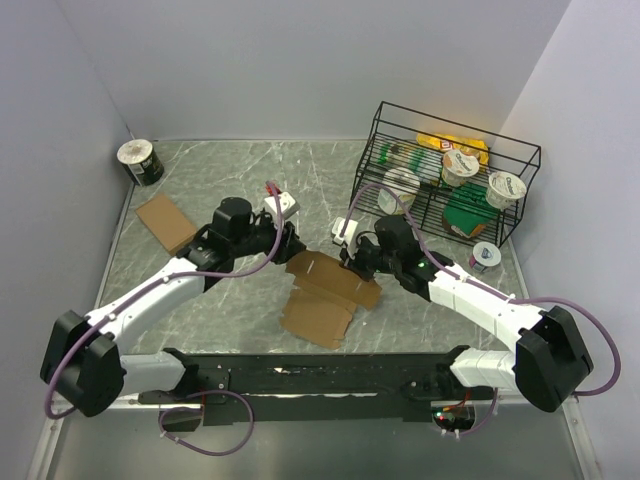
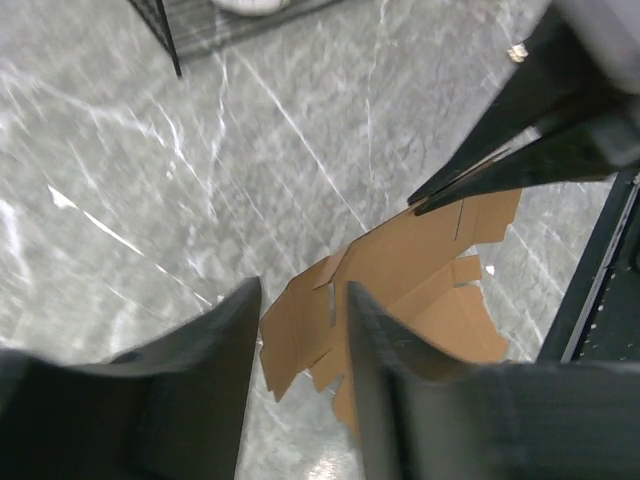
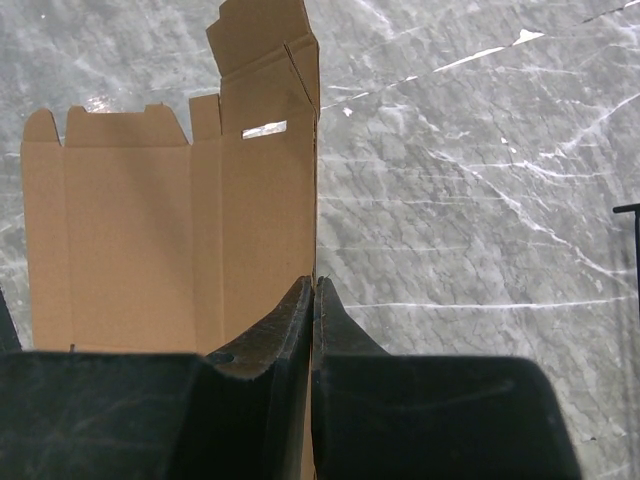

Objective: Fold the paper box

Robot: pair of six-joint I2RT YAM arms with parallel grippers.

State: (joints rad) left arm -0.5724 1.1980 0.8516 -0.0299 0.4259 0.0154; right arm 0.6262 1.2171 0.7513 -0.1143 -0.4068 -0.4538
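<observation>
Left claw [image 2: 302,292]: I read it as part-way open with nothing between its fingers, hovering at the left end of the sheet.
Risk, left: if I close from here I may catch only a thin tab, or shove the sheet sideways, because nothing else pins that end.
Paper box [image 1: 322,298]: a flat notched sheet, unfolded, at the table's middle near the front edge, between the two arms, its back panel lifted.
Risk, middle: pulling both ends unevenly could crease it off its score lines or tear at the slot.
Right claw [image 3: 313,290]: pinched tight on the paper box's back edge, holding that panel up.
Risk, right: the bite is narrow and right at the rim, so I judge the panel could slip out or pivot.
Surface: the table [image 1: 230,170] is grey-green marbled and looks smooth; I would expect cardboard to slide on it easily.
Room: pale walls on three sides; a dark roll [image 1: 140,162] at the far left corner, a formed brown box [image 1: 167,222] beside it, a wire rack [image 1: 460,126] with cups [image 1: 461,167] far right.
</observation>
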